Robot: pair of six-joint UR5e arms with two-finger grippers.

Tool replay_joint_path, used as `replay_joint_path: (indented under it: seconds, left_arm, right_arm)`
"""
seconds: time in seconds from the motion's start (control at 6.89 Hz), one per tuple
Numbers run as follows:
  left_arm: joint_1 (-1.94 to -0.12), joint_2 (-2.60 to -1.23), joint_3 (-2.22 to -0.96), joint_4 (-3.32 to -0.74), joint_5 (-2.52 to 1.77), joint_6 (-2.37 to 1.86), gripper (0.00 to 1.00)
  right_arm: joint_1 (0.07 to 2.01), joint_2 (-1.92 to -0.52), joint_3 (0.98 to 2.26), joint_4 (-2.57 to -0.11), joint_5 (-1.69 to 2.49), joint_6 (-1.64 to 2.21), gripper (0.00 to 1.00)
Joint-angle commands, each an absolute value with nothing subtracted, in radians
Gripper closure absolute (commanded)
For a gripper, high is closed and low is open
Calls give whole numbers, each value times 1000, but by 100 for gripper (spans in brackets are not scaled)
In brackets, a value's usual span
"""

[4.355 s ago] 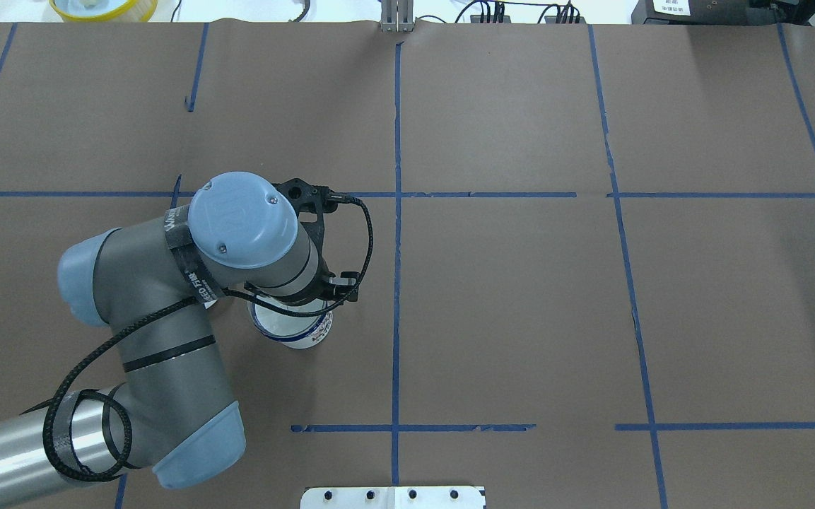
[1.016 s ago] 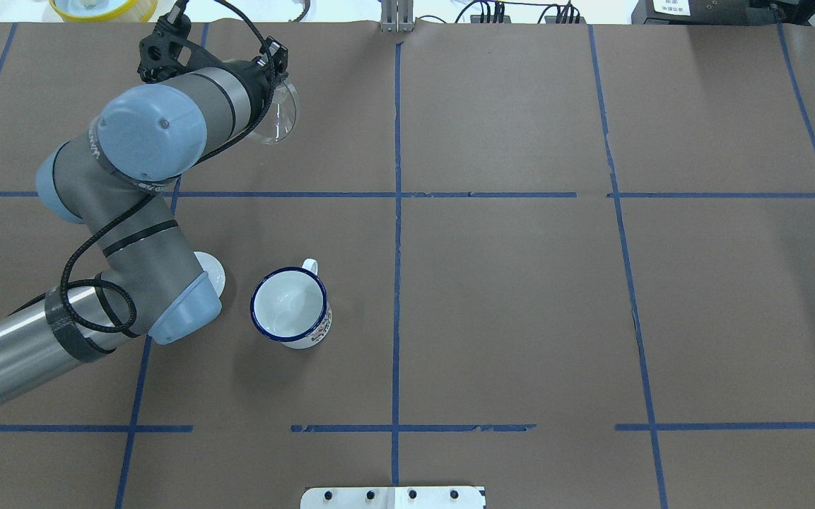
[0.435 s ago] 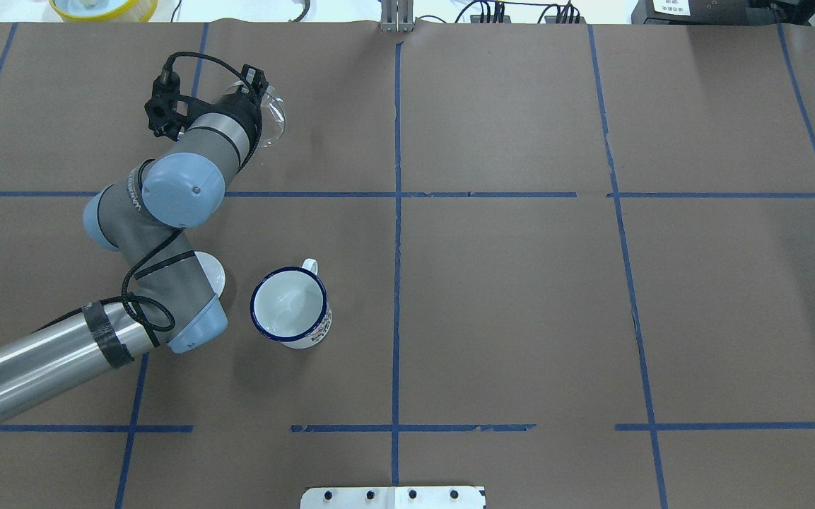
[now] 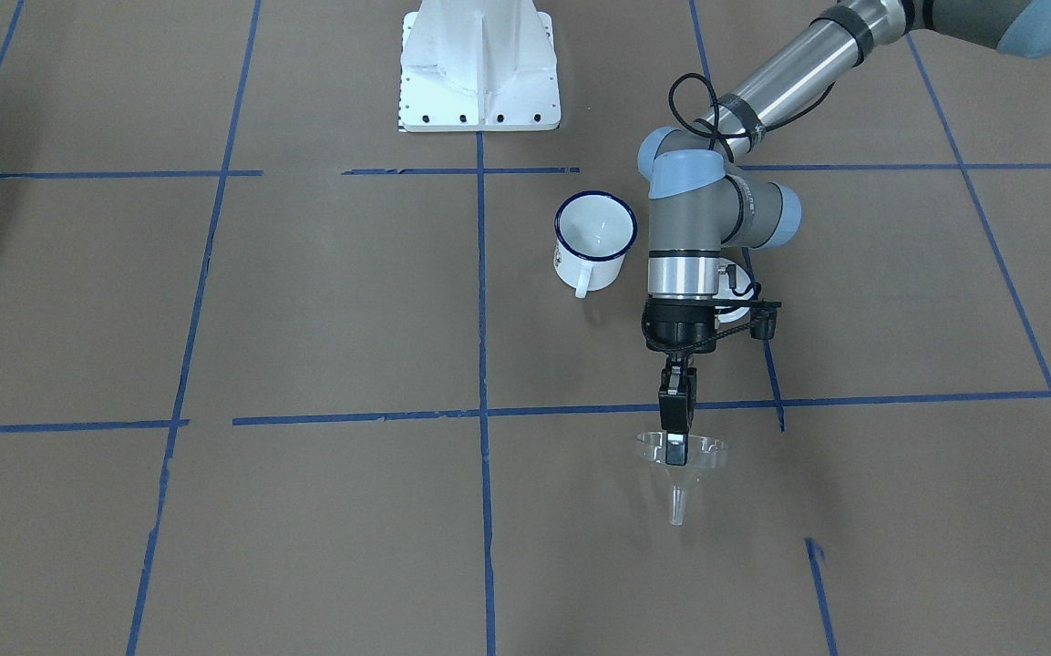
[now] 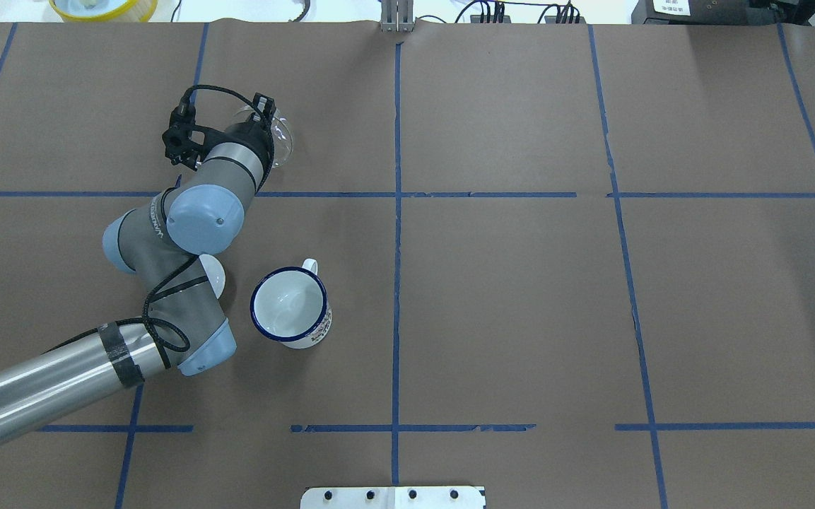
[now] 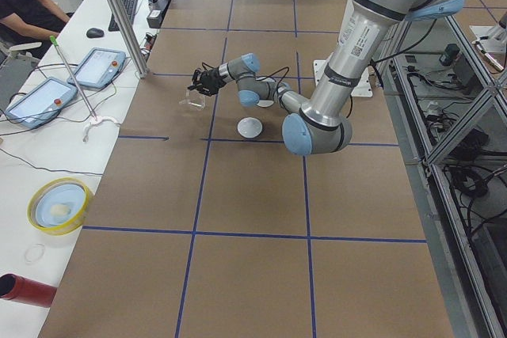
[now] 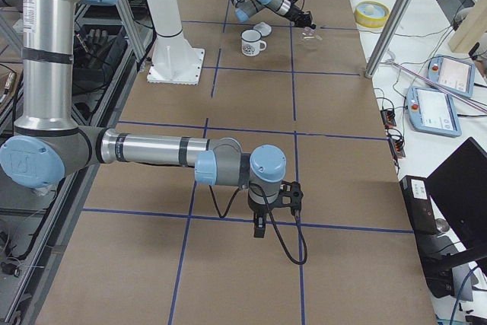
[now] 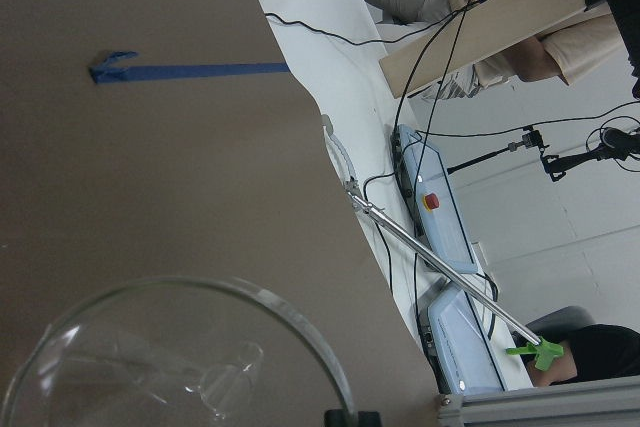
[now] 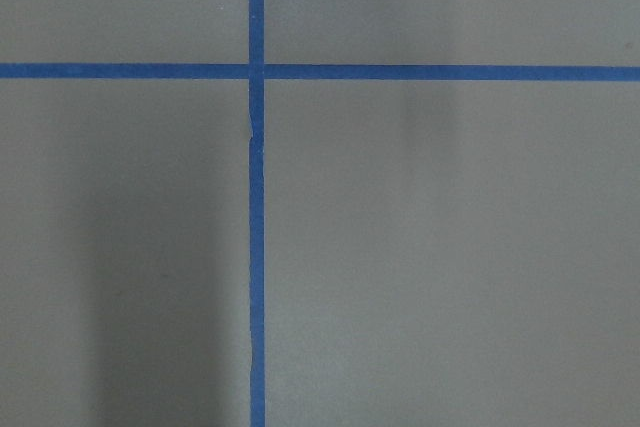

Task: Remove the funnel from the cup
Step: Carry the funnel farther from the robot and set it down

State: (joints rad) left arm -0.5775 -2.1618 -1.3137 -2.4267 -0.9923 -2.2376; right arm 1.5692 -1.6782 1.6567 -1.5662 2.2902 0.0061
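The transparent funnel (image 4: 682, 466) hangs well tilted from my left gripper (image 4: 674, 444), which is shut on its rim, spout toward the table's far edge and close above the brown table. It also shows in the overhead view (image 5: 282, 138), the left wrist view (image 8: 180, 357) and the exterior left view (image 6: 190, 100). The white mug with a dark blue rim (image 5: 289, 305) stands upright and empty, well apart from the funnel; it also shows in the front view (image 4: 593, 239). My right gripper (image 7: 259, 230) hovers low over the table far from both; it is wide open.
A white round lid (image 5: 213, 271) lies beside the mug, partly under my left arm. The robot's white base plate (image 4: 478, 64) is at the near edge. A yellow dish (image 5: 103, 7) and operator tablets (image 6: 99, 67) lie past the table's far edge.
The left gripper, which was down over the mug, has carried the funnel out to the far left part of the table. In the last second it lowered and drew slightly back.
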Motion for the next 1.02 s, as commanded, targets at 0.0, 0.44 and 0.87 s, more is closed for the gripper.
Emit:
replay_joint_path:
  seconds: [0.0, 0.44, 0.87]
  left_arm:
    - [-561, -2161, -1302, -2425, -977, -2258, 100]
    - [-560, -2161, -1308, -2418, -979, -2220, 0]
    - [-575, -2151, -1405, -2410, -1076, -1975, 0]
  right_arm:
    - [1569, -1678, 1657, -1566, 2290, 6, 0]
    - [1569, -1678, 1657, -1566, 2290, 6, 0]
    - [1569, -1678, 1657, -1566, 2290, 6, 0]
